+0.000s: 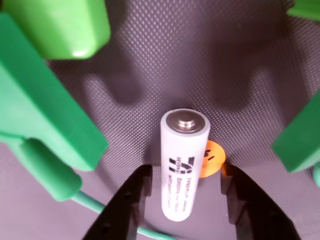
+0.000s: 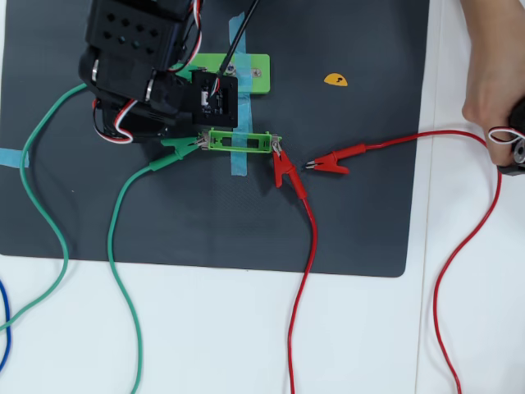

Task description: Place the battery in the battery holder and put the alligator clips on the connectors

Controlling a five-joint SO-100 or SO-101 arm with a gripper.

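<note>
Around the battery (image 1: 183,162) in the wrist view crowded green clips (image 1: 45,120) and an orange tag (image 1: 211,159). The gripper (image 1: 184,200) stood open, its fingers (image 1: 131,200) flanking the upright battery without touching it.

Black plastic arm (image 2: 139,57), red-white-black cables (looped), black pincer (image 1: 182,200)

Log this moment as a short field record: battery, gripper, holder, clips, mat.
battery: white cylinder, upright between the gripper fingers in the wrist view, metal cap showing
gripper: black, jaws apart on either side of the battery, contact not clear
battery holder: green frame, taped to the mat, slot looks empty
green alligator clip: at the holder's left end in the overhead view
red alligator clips: one at the holder's right end, one lying loose
mat: dark
</note>
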